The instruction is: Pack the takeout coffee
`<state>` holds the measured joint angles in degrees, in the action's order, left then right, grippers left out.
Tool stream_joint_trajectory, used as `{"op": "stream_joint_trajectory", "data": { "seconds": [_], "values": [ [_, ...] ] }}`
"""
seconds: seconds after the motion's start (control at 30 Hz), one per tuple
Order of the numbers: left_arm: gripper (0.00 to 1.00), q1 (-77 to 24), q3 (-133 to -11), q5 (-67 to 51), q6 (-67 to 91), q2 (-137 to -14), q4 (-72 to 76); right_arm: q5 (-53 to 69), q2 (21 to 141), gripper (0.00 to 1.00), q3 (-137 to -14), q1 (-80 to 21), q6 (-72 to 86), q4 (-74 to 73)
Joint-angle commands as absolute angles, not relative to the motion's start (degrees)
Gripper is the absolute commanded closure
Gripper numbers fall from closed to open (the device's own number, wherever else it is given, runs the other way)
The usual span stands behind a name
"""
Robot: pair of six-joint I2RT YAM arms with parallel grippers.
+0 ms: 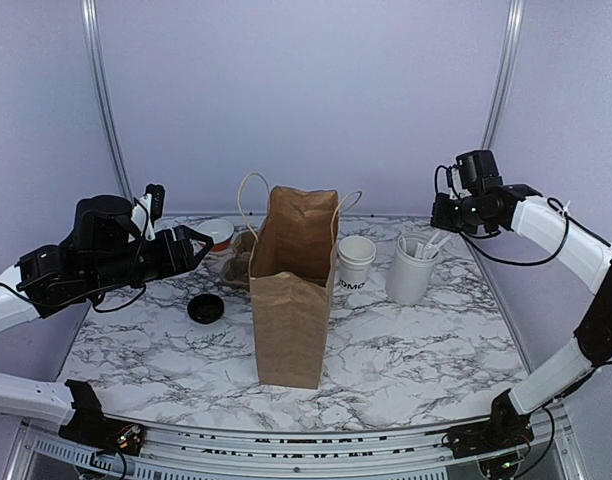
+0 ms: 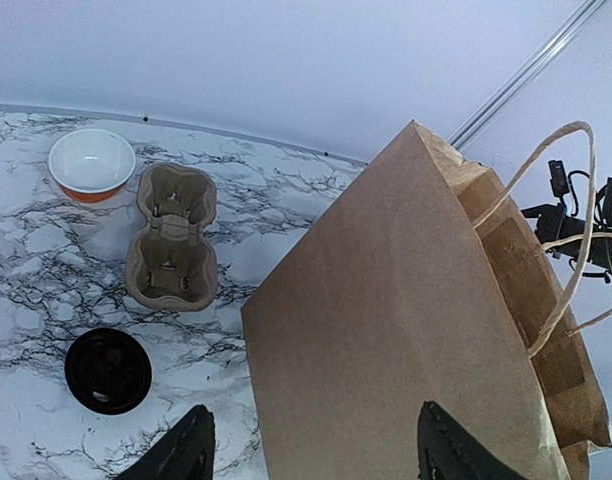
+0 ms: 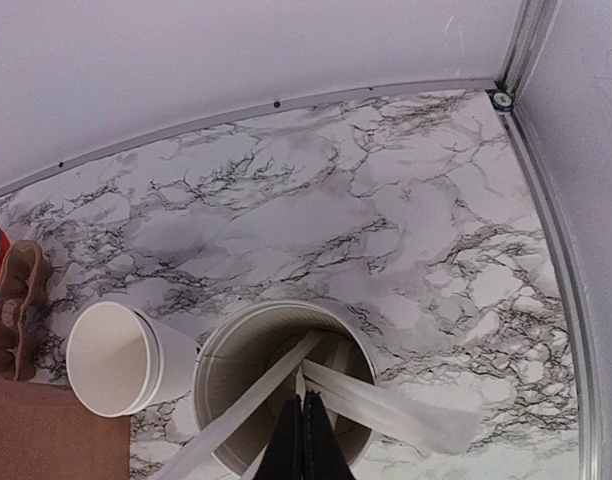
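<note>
The small white paper cup (image 1: 355, 260), with black lettering low on its side, stands upright just right of the brown paper bag (image 1: 291, 290). It also shows in the right wrist view (image 3: 114, 358). The round black lid (image 1: 206, 309) lies flat on the table left of the bag and shows in the left wrist view (image 2: 108, 371). My left gripper (image 1: 203, 245) is open and empty, held in the air left of the bag (image 2: 406, 330), with its fingers (image 2: 184, 452) wide apart. My right gripper (image 3: 304, 445) is shut, just above the utensil tub (image 3: 221, 360), to the cup's right.
A two-cup cardboard carrier (image 2: 171, 235) and a red-and-white bowl (image 2: 91, 162) sit behind the lid, left of the bag. The taller white tub (image 1: 410, 270) holds white utensils. The bag stands open with its handles up. Purple walls close in the back and sides.
</note>
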<state>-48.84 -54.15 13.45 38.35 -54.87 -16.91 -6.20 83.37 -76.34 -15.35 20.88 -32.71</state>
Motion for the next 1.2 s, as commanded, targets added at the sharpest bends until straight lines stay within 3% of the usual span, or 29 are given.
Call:
{"op": "stream_joint_trajectory", "data": {
  "seconds": [0.0, 1.17],
  "values": [
    [0.30, -48.52, -54.97, 12.70, 37.88, -55.26, -15.25, -10.48, 84.26, 1.00, -80.55, -17.42, 18.15, -37.56],
    [0.31, -48.43, -55.37, 12.69, 37.63, -55.81, -15.24, -6.06, 79.45, 1.00, -93.84, -17.53, 17.43, -42.63]
  ]
}}
